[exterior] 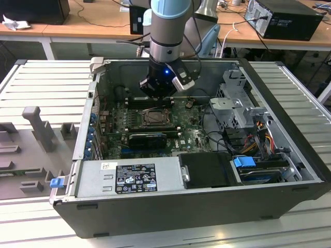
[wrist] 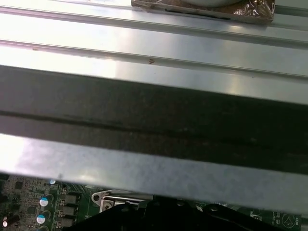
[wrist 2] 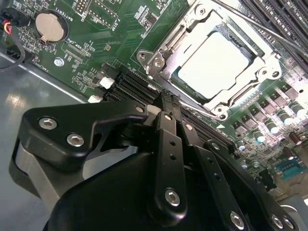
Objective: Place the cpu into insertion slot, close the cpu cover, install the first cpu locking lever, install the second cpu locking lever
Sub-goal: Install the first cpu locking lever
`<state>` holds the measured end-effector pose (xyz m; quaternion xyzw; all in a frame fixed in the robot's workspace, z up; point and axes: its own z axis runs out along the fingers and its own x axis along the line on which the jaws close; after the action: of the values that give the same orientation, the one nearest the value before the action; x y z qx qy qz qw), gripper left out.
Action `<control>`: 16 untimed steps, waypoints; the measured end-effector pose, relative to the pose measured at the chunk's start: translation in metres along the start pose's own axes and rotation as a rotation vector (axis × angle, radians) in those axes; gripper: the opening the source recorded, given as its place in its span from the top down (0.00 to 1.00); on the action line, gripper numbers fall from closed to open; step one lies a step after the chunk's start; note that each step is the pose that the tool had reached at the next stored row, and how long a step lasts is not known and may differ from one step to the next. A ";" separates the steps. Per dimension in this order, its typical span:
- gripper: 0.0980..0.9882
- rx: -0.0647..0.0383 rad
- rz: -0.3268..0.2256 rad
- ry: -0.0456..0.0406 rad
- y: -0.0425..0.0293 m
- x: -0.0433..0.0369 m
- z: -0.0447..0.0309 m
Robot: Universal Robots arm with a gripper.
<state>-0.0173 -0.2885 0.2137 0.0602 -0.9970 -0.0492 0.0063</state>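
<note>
already the cpu [wrist 2: 211, 65] sits in the slot [wrist 2: 169, 48] under the closed cover [wrist 2: 243, 89], just ahead of the gripper [wrist 2: 166, 98]. its fingers are pressed together, pinching nothing, likely to push a lever.

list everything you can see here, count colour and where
computer case: one, dark grey, lying open on the ribbed metal table
motherboard: one, green, on the case floor
cpu: one, silver-grey top, seated in the insertion slot
cpu cover: one, silvery frame, down around the cpu
coin battery: one, silver, on the motherboard apart from the slot
power supply: one, grey with a black label, along the case's near wall
blue tabs: two, one by the drive bay, one at the case's near corner on the exterior view's left
desks: wooden, behind the case
gripper: one, black, above the board just behind the slot
</note>
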 end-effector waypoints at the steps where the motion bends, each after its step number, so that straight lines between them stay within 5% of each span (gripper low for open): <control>1: 0.99 0.000 0.001 -0.0001 -0.0003 0.0000 0.0003; 16: 0.99 0.001 0.005 -0.0004 -0.0012 0.0000 0.0067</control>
<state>-0.0172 -0.2891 0.2069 0.0577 -0.9971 -0.0488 0.0062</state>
